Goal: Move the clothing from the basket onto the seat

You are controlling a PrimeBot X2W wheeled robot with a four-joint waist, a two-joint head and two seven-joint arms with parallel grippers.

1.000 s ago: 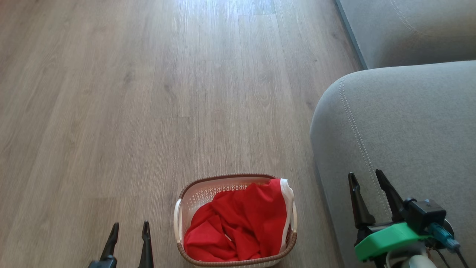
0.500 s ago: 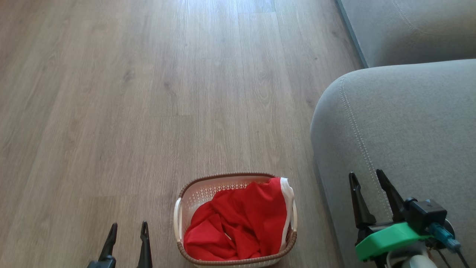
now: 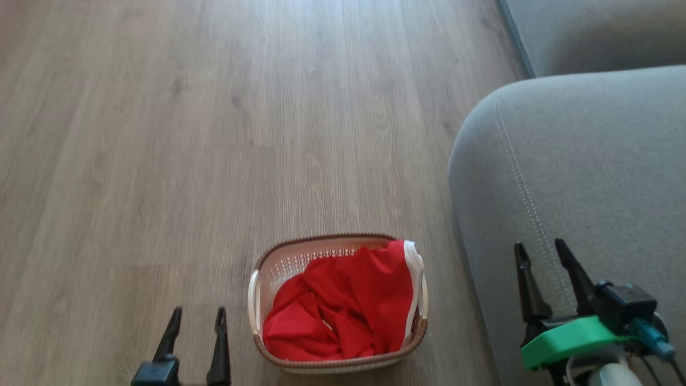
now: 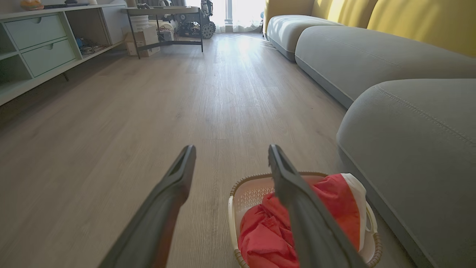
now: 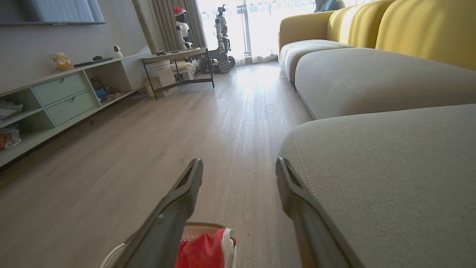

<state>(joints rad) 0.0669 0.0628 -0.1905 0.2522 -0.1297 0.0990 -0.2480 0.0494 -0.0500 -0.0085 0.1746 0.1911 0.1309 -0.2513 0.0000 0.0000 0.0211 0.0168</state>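
Note:
A cream perforated basket (image 3: 278, 268) with a brown braided rim stands on the wooden floor, and red clothing (image 3: 343, 311) with white trim lies crumpled inside it. The grey seat (image 3: 584, 161) rises right beside the basket. My left gripper (image 3: 197, 312) hangs open to the left of the basket, holding nothing. My right gripper (image 3: 540, 244) is open above the seat's front edge, also holding nothing. In the left wrist view, the basket (image 4: 245, 193) and clothing (image 4: 267, 230) lie low and right, behind the right finger. The right wrist view catches the clothing (image 5: 204, 249) at its bottom edge.
Bare wooden floor (image 3: 214, 134) stretches ahead and to the left. More grey seat sections (image 4: 357, 52) run along the right with yellow back cushions (image 5: 424, 29). A low cabinet with drawers (image 5: 63, 96) and a small table (image 5: 178, 59) stand far off on the left.
The head camera has tilted down a little, so the basket and the seat sit higher in the picture. Both grippers stay open and have just started to move.

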